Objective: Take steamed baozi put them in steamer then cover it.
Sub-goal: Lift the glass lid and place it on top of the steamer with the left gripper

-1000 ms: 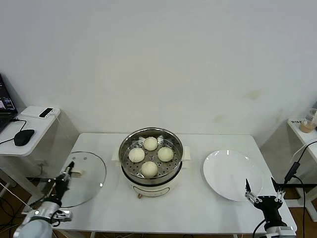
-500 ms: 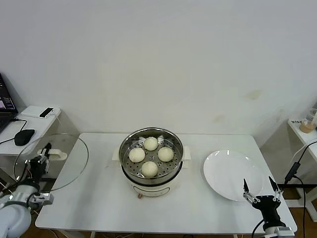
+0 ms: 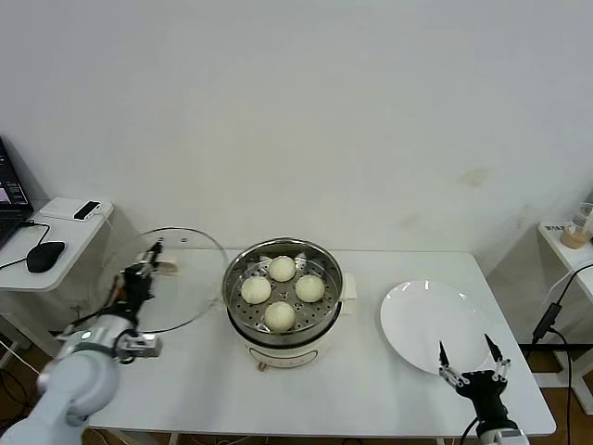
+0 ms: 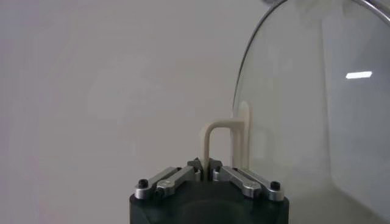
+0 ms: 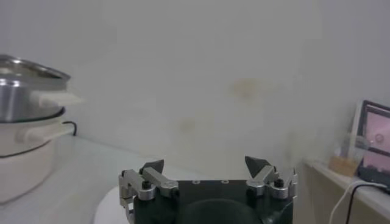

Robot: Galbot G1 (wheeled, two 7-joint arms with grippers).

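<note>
At nine o'clock from the steamer [image 3: 283,295] we see the left gripper [image 3: 144,273] with its fingers [image 4: 180,176] pinched on the cream bar handle [image 4: 226,143] of the cover [image 3: 167,278], which it holds lifted and tilted above the bench [image 3: 371,389], its rim close beside the steamer's. Four steamed baozi [image 3: 279,316] sit in the steel basket at centre. At three o'clock lies a white plate [image 3: 434,326]. At five o'clock the right gripper [image 3: 471,367] hovers near the plate's edge, fingers [image 5: 152,167] spread wide, holding nothing.
</note>
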